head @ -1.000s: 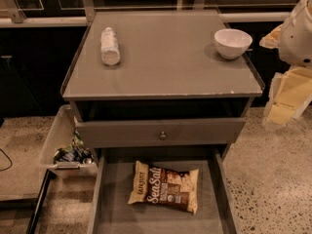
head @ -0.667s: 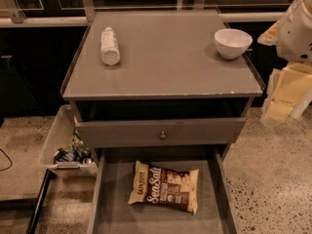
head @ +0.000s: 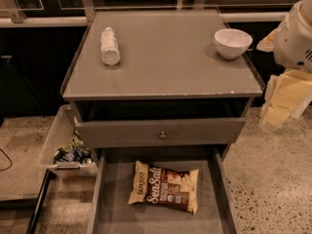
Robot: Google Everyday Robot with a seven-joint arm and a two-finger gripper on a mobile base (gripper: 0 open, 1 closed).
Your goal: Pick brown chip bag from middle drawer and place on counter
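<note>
— What's on your screen, biggest thing first?

— The counter [head: 165,67], a wide grey top, with a white bowl [head: 233,43] at its back right and a white bottle [head: 109,45] lying at its back left. Below it, the middle drawer [head: 117,213] stands pulled out. My gripper [head: 282,101] hangs off the counter's right side, well apart from the drawer. It is wide open.

— And the bag?

— The brown chip bag [head: 165,185] lies flat on the drawer floor, untouched. I judge we're at the reach step. I need to bring the gripper left and down over the bag, then lift it onto the counter's bare middle.
</note>
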